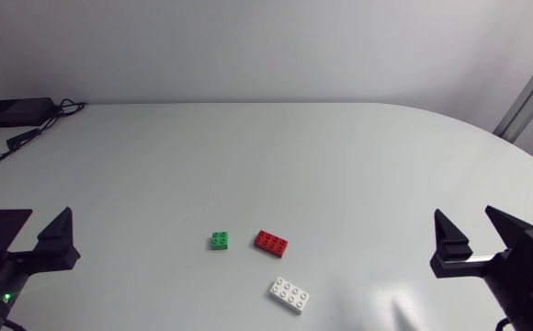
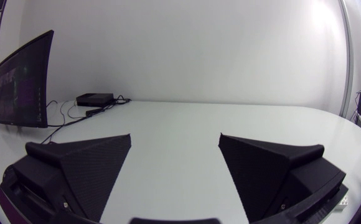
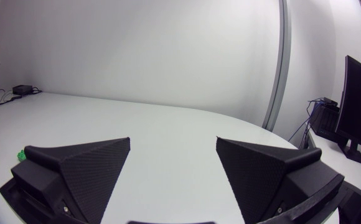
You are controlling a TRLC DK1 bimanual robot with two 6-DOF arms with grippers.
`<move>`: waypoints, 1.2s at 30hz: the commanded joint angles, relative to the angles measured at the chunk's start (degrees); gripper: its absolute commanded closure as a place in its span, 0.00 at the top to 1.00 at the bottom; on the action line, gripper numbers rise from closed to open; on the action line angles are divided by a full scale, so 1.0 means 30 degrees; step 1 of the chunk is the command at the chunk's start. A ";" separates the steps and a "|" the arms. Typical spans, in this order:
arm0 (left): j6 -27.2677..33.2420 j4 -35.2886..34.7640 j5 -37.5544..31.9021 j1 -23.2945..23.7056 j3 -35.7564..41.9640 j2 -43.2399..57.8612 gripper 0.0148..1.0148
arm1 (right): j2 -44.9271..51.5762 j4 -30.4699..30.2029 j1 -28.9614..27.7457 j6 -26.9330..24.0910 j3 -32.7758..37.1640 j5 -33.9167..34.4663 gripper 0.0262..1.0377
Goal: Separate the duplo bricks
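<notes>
The left gripper point(image 1: 28, 241) and right gripper point(image 1: 481, 244) are hanging spread and empty at the table's point(image 1: 266, 147) side edges, while the green brick point(image 1: 220, 240), red brick point(image 1: 271, 243) and white brick point(image 1: 289, 294) are lying apart near its front edge, so the separating is looking finished.

The left arm's matte black wedge-fingered gripper point(image 1: 46, 215) point(image 2: 175, 135) sits low at its own side, fingers spread wide. The right arm's matching gripper point(image 1: 462, 211) point(image 3: 173, 139) mirrors it, equally wide and holding nothing.
</notes>
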 commanded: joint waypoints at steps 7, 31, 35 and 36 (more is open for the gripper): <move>-0.0425 0.1430 -0.0093 -0.0450 -0.0604 -0.0362 0.97 | -0.0165 -0.0734 -0.0091 0.0470 -0.0603 -0.0014 0.96; 0.0864 0.3187 -0.0064 -0.1182 -0.1395 -0.0391 0.97 | -0.0165 0.0965 -0.0618 0.0382 -0.0867 -0.0072 0.96; 0.0864 0.3187 -0.0064 -0.1182 -0.1395 -0.0362 0.97 | -0.0165 0.0906 -0.0589 0.0411 -0.0867 -0.0072 0.96; 0.0893 0.3158 -0.0064 -0.1211 -0.1395 -0.0362 0.97 | -0.0165 0.0906 -0.0589 0.0411 -0.0867 -0.0072 0.96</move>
